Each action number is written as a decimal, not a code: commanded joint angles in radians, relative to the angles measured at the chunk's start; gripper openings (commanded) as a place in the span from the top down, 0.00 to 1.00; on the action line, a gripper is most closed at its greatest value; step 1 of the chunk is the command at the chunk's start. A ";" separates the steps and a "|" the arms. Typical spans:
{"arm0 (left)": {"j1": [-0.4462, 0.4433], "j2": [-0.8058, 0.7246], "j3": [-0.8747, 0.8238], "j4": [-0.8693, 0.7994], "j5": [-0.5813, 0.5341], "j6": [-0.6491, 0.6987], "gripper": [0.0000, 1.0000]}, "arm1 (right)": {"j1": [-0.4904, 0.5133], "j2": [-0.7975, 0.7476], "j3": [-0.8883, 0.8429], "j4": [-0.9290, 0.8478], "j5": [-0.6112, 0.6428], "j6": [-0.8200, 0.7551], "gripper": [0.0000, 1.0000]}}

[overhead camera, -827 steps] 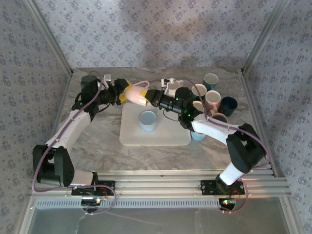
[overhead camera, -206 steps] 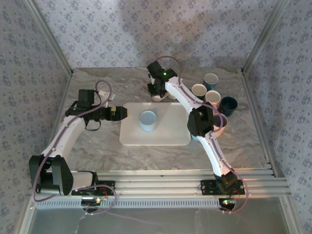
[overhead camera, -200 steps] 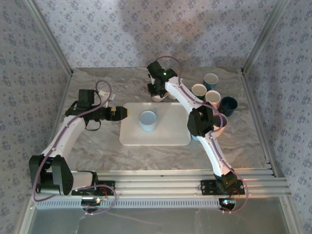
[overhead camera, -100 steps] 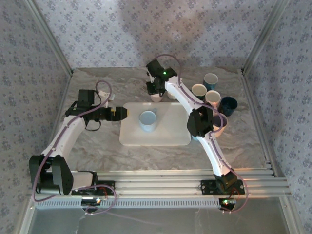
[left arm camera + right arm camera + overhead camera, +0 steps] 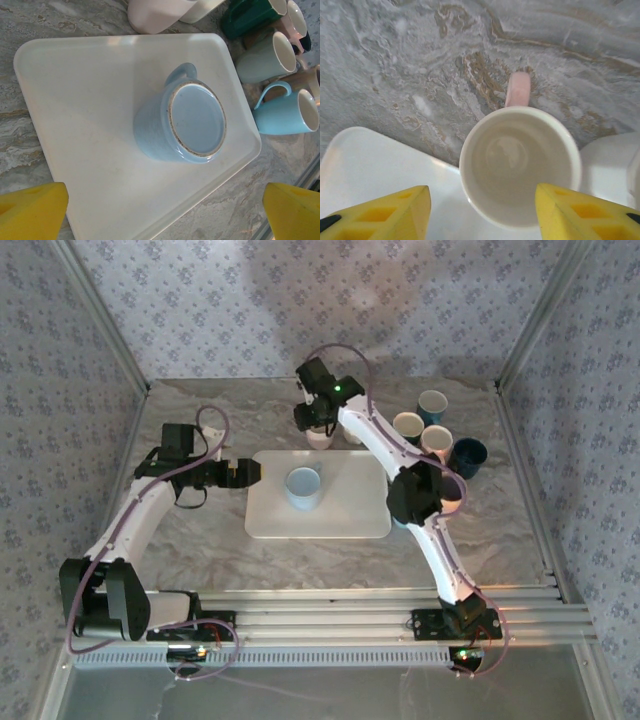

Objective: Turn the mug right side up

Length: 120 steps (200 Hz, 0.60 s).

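- A grey-veined marble counter (image 5: 200,530) carries everything, its swirled surface spreading beyond the right claw (image 5: 481,192) in the right wrist view.
- A white rectangular tray (image 5: 85,100) with rounded corners lies flat on the counter, directly ahead of the left claw (image 5: 165,190) and reaching back between its yellow fingers (image 5: 30,212).
- A cluster of upright mugs (image 5: 435,435) stands on the counter off the tray's far side from the left claw; a pale teal one (image 5: 265,60), a sky-blue one (image 5: 287,112) and a dark green one (image 5: 250,12) can be made out.
- The light blue mug (image 5: 185,122) sits upside down near the middle of the tray, just ahead of the left claw and centred between its fingers, its unglazed foot ring facing up and its handle pointing away from the claw.
- A pink mug (image 5: 520,160) stands mouth-up on the counter, directly beneath the right claw, at the tray's edge, handle pointing away from the tray.
- The left claw is spread wide and holds nothing, short of the blue mug.
- The right claw hangs over the pink mug with its yellow fingers (image 5: 390,212) apart, one on each side of the rim, gripping nothing.
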 commanded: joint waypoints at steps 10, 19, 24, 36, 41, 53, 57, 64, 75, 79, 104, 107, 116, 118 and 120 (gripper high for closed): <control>-0.013 0.011 0.014 0.024 -0.012 -0.072 0.00 | 0.017 -0.266 -0.235 0.087 -0.053 0.044 0.36; -0.031 0.008 0.005 0.030 -0.038 -0.125 0.00 | 0.007 -0.351 -0.368 0.146 -0.114 0.089 0.36; -0.044 0.006 0.000 0.029 -0.057 -0.151 0.00 | -0.001 -0.401 -0.451 0.185 -0.148 0.126 0.36; -0.077 0.002 -0.017 0.026 -0.093 -0.217 0.00 | -0.029 -0.522 -0.646 0.286 -0.241 0.237 0.36; -0.088 -0.001 -0.026 0.029 -0.100 -0.255 0.00 | -0.043 -0.576 -0.737 0.342 -0.290 0.278 0.36; -0.108 -0.009 -0.057 0.061 -0.081 -0.344 0.00 | -0.080 -0.698 -0.956 0.507 -0.393 0.423 0.37; -0.113 -0.011 -0.073 0.078 -0.071 -0.380 0.00 | -0.091 -0.735 -1.023 0.554 -0.421 0.458 0.37; -0.118 -0.015 -0.098 0.104 -0.061 -0.448 0.00 | -0.116 -0.793 -1.128 0.626 -0.459 0.508 0.38; -0.120 -0.017 -0.133 0.146 -0.028 -0.538 0.00 | -0.139 -0.865 -1.260 0.710 -0.505 0.593 0.38; -0.120 -0.016 -0.145 0.166 -0.012 -0.563 0.00 | -0.142 -0.889 -1.317 0.731 -0.522 0.613 0.38; -0.125 -0.018 -0.184 0.209 -0.006 -0.637 0.00 | -0.133 -0.968 -1.485 0.797 -0.595 0.687 0.37; -0.125 -0.017 -0.186 0.211 -0.009 -0.639 0.00 | -0.130 -0.971 -1.496 0.798 -0.600 0.690 0.38; -0.125 -0.012 -0.188 0.215 -0.018 -0.635 0.01 | -0.119 -0.972 -1.519 0.800 -0.607 0.701 0.37; -0.125 -0.011 -0.188 0.217 -0.019 -0.632 0.01 | -0.116 -0.971 -1.524 0.800 -0.607 0.704 0.37; -0.125 -0.009 -0.188 0.219 -0.018 -0.630 0.01 | -0.114 -0.969 -1.528 0.802 -0.607 0.706 0.36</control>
